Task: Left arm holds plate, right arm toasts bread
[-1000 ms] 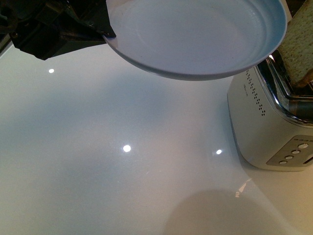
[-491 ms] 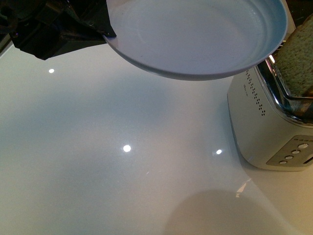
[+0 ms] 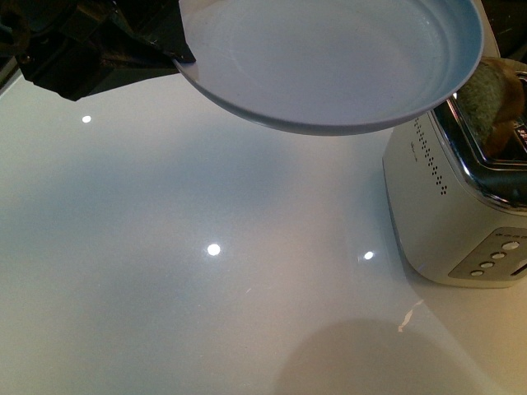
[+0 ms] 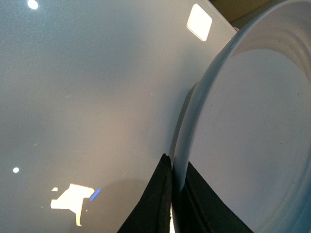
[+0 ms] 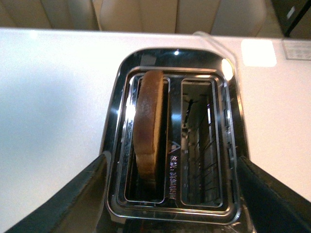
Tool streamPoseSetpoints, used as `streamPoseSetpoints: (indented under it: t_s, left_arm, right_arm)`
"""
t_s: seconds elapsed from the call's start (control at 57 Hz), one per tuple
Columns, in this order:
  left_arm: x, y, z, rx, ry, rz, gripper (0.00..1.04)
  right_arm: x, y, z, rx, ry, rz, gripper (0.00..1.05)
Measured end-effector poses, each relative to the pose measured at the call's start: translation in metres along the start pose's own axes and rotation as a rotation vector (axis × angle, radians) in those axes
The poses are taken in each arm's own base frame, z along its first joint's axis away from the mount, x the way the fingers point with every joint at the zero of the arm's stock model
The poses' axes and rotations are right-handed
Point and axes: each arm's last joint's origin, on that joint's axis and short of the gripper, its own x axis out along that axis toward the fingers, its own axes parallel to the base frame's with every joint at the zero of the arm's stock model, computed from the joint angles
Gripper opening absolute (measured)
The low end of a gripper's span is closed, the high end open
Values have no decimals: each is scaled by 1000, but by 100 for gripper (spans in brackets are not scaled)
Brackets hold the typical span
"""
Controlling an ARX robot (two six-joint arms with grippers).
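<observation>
Far left: L gripper (image 4: 172, 196) is pinched narrow on the rim of the plate (image 3: 329, 58), one jaw on each face of the lip. Plate is held up clear of the table (image 3: 165, 247), tilted, hollow side toward the front cam, nothing on it. Its right edge overlaps the toaster (image 3: 445, 206) in front view, but whether they're near or well apart in depth can't be told. Further right: bread (image 5: 149, 131) stands on edge in one of the 2 slots, rounded crust poking above the rim; other slot empty. R gripper (image 5: 172, 160) hangs above the toaster, spread wide, holding nothing, w/ a finger about over each long side of the casing. Key relation: slice lies straight below and ahead of R gripper, long axis along the slot and parallel w/ the fingers, but off-centre, closer to one finger. R arm is clearly the nearer; L arm is busy w/ the plate. Hidden: slot bottom is dark, so how deep the slice sits is unclear. No lever seen in any view. Front view cuts the toaster at its right edge, only buttons (image 3: 492, 257) show, and R gripper is out of that view altogether.
</observation>
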Motion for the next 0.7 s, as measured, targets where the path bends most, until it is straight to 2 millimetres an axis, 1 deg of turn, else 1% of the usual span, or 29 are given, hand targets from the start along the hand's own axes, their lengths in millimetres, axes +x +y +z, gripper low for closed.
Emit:
streamPoseSetpoints:
  t_s: [0.035,0.053,0.123,0.228,0.263,0.316,0.368,0.386,0.421,0.491,0.702]
  left_arm:
    - [0,0,0,0,0,0,3]
    - [0,0,0,0,0,0,3]
    - [0,0,0,0,0,0,3]
    - [0,0,0,1,1,-2,3]
    - [0,0,0,1,1,-2,3]
    - [0,0,0,1,0,-1,3]
    - [0,0,0,0,-3,1,3]
    - [0,0,0,0,-3,1,3]
    - [0,0,0,0,-3,1,3]
    - [0,0,0,1,0,-1,3]
    - [0,0,0,1,0,-1,3]
  right_arm:
    - [-13,-4,2,25,-36,-16,96]
    - [-16,-5,2,33,-47,-19,97]
    - [-23,-7,6,49,-80,-31,95]
    - [-23,-7,6,56,-85,-24,96]
    - [-21,-8,2,50,-133,1,91]
    - [-23,-10,-6,29,-251,22,83]
    - [-29,-11,-16,14,-355,24,73]
    - [-33,-11,-18,11,-396,23,67]
    - [-39,-12,-20,7,-429,23,60]
    - [-49,-12,-29,-2,-446,20,43]
    - [-62,-13,-48,-6,-435,18,11]
